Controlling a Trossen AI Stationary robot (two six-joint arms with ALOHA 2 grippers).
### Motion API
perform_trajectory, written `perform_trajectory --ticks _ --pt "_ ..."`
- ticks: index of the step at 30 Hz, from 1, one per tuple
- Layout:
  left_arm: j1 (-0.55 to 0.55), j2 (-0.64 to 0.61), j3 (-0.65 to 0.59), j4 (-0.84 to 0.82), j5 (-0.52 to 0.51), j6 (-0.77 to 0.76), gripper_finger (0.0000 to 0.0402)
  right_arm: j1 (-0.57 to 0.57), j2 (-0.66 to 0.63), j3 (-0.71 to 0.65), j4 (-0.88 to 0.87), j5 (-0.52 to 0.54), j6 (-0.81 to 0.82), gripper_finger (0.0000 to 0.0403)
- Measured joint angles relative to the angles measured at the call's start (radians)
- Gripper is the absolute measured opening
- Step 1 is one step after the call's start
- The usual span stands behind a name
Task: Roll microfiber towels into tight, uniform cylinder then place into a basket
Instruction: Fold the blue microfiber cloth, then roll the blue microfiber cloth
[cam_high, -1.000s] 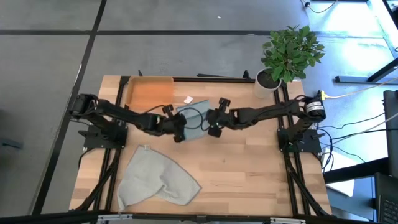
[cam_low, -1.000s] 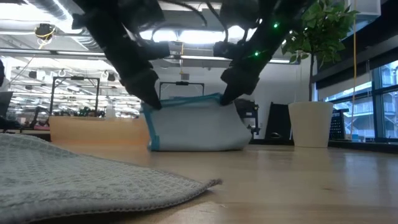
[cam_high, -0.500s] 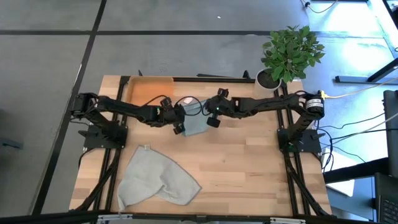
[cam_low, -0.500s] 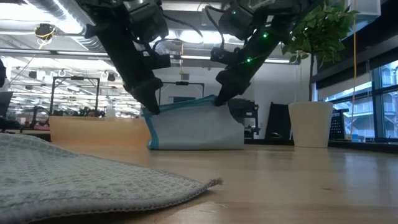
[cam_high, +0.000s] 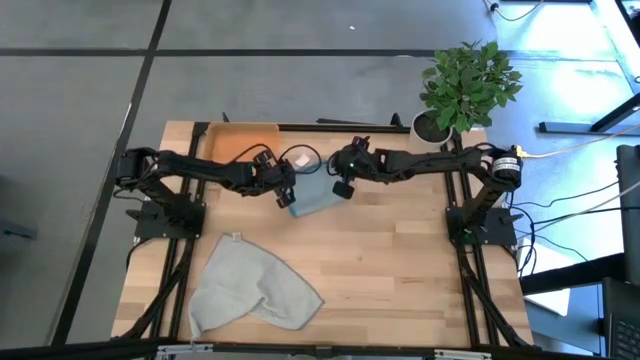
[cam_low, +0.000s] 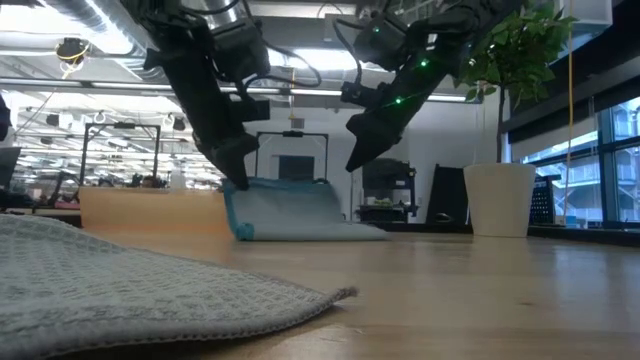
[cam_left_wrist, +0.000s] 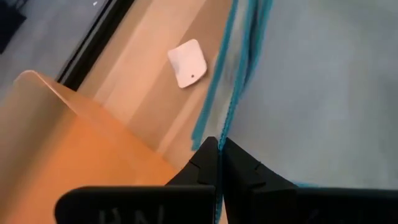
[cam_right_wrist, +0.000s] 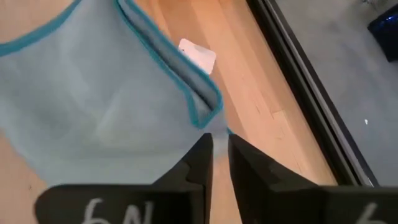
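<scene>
The teal-blue towel (cam_high: 314, 199) lies folded on the table just right of the orange basket (cam_high: 238, 148), its left top corner still held up (cam_low: 290, 208). My left gripper (cam_high: 286, 196) is shut on that corner. My right gripper (cam_high: 340, 186) hangs above the towel's right side (cam_low: 356, 160), slightly open, touching nothing. The towel's loose corner (cam_right_wrist: 208, 112) lies just ahead of its fingertips. The pale grey-green towel (cam_high: 255, 287) lies crumpled at the near left of the table. My left gripper pinches the teal towel's hemmed edge (cam_left_wrist: 225, 121) between its two fingertips at the towel's left corner, nearest the basket. The fingers come from above, slanting down (cam_low: 236, 178). The corner is held a little above the table. The rest of the towel sags onto the wood.
A small white tag (cam_high: 300, 158) lies on the wood beyond the teal towel. A white plant pot (cam_high: 430, 130) stands at the far right corner. The grey-green towel fills the near foreground of the low view (cam_low: 130, 280). Bare wood lies at the near right.
Both grippers have moved toward the table's far edge with the teal towel hanging between them. The towel's right corner has come away from my right gripper and dropped, so the cloth has sunk onto the table. My left gripper keeps its corner.
</scene>
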Motion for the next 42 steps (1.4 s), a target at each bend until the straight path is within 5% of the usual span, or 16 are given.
perform_trajectory --ticks 13,23,30,42 --pt "0.063 0.0 0.001 0.03 0.0 0.051 0.0004 -0.011 0.0 0.0 0.012 -0.006 -0.004 0.0098" --pt "0.067 0.0 0.002 0.092 0.026 0.117 0.0076 -0.011 0.0 0.0 0.012 -0.019 -0.005 0.0157" --pt "0.06 0.0 -0.026 0.104 0.281 0.117 0.0084 -0.006 0.025 0.0 -0.015 -0.249 0.048 0.0166" --pt "0.001 0.0 -0.156 0.194 0.288 0.149 0.0084 0.021 0.187 0.0 -0.001 -0.248 0.107 0.0166"
